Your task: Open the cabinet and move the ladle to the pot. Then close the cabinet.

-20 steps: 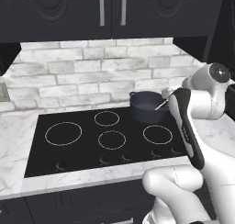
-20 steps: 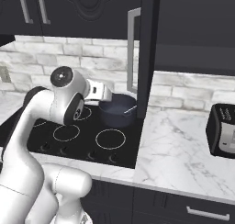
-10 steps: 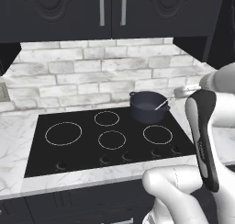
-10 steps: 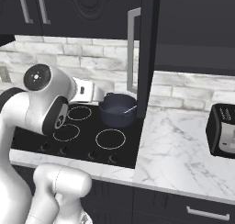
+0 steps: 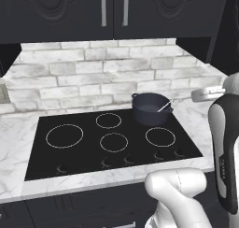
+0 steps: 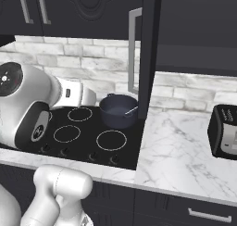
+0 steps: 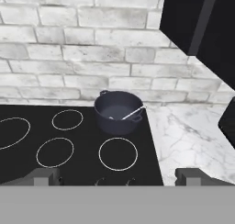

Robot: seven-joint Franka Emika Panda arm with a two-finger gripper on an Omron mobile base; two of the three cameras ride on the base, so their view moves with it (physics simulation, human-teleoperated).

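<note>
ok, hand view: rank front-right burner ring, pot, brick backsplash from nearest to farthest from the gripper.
1. Front-right burner ring, just ahead of the open gripper.
2. Pot, behind that ring, with the ladle in it.
3. Brick backsplash, behind the pot.

One pot (image 7: 118, 111), one ladle (image 7: 133, 113), one toaster (image 6: 224, 131), four burner rings on one cooktop (image 5: 84, 152).
</note>
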